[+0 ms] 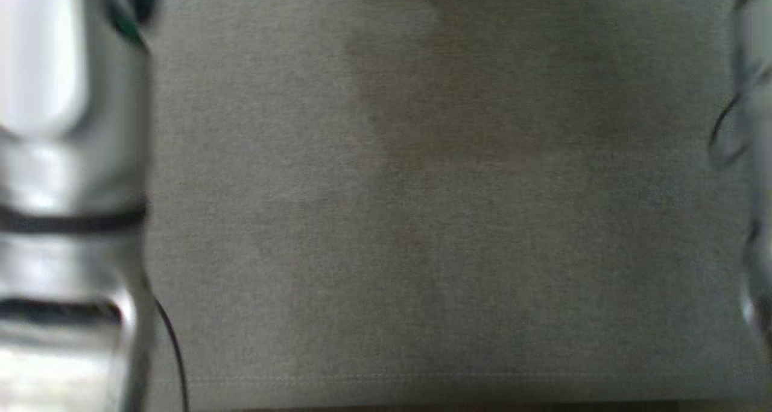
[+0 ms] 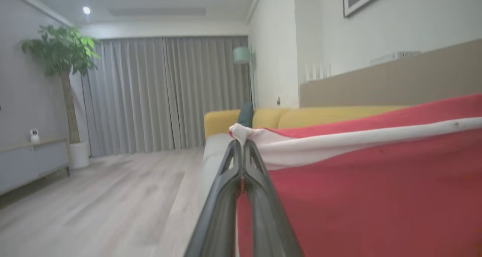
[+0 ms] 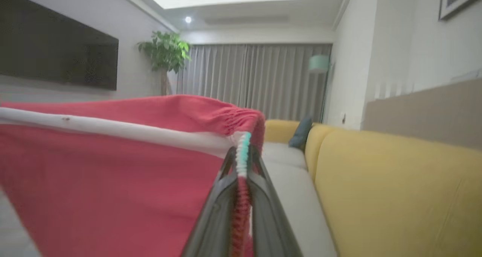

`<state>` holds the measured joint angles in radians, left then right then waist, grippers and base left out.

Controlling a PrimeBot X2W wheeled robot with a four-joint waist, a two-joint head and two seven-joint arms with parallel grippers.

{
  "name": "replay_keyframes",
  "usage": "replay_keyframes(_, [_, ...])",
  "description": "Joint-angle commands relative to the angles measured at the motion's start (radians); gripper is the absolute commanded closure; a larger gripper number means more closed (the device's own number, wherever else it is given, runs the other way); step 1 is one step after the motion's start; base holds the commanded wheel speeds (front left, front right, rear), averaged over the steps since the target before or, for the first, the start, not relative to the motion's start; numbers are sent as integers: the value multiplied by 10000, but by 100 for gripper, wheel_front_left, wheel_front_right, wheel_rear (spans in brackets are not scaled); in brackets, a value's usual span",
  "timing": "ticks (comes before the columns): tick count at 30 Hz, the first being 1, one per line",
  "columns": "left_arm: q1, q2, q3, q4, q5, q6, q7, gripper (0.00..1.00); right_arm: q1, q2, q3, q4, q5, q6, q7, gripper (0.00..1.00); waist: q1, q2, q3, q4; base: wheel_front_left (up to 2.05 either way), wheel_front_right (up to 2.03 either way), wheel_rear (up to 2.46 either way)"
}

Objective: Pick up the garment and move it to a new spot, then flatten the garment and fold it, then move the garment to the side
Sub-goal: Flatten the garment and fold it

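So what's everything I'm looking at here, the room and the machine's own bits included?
garment: one, red with a white stripe, stretched between both grippers
sofa: one, yellow with a grey seat, along the wall
cushion: one, dark teal, at the sofa's far end
plant: one, green, in a white pot by the curtains
curtains: one set, grey, far wall
lamp: one, pale teal shade, beside the curtains
television: one, black, on the wall
left gripper: one, dark, shut on the garment
right gripper: one, dark, shut on the garment
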<state>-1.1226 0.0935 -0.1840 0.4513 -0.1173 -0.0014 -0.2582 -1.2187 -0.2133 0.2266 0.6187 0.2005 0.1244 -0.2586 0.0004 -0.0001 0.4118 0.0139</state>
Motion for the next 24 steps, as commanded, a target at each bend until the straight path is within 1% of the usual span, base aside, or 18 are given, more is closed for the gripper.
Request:
replay_keyframes(1, [979,140,195,-433,-103,-13,-33,100,1015,216,182,-215,54,63,-29,100,-4,1,-40,113,0,0,0])
replay_keyframes(4, [2905,-191,101,-530,-284,-122,-33,100,2711,276,545,-213,257,63,-30,100,-4,1,-404,114,0,0,0])
replay_keyframes(7, [4858,-356,-113,-317,-432,-222,-34,100,4418,406,954,-250,572,63,-30,100,-4,1,-836,63,0,0,0])
replay_keyframes(9, [6004,-398,-169,-387,-444,-128,-34,100,5411,494,1291,-397,865,63,-30,100,-4,1,-1140,-35,0,0,0])
replay_keyframes(10, [7061,-420,-168,-434,-677,-74,-34,100,6302,576,1450,-568,1177,63,-31,100,-4,1,-1469,-115,0,0,0])
replay_keyframes(11, [7509,-424,-193,-511,-931,-7,-35,100,6703,567,1557,-677,1256,63,-31,100,-4,1,-1626,-114,0,0,0])
replay_keyframes(14, [8580,-428,-341,-891,-1515,285,-35,100,7901,587,1488,-1056,1593,63,-31,100,-4,1,-2145,-28,0,0,0])
replay_keyframes(15, [8580,-428,-341,-891,-1515,285,-35,100,7901,587,1488,-1056,1593,63,-31,100,-4,1,-2145,-28,0,0,0])
replay_keyframes(18, [9457,-429,-452,-1268,-1723,501,-35,100,8961,651,1406,-1394,1920,63,-31,100,-4,1,-2620,8,0,0,0])
replay_keyframes(21, [10156,-430,-438,-1562,-1621,561,-35,100,9840,680,1393,-1634,2137,63,-31,100,-4,1,-2989,-40,0,0,0])
replay_keyframes(24, [10605,-431,-288,-1853,-1408,552,-35,100,10377,680,1365,-1840,2295,63,-31,100,-4,1,-3141,-159,0,0,0])
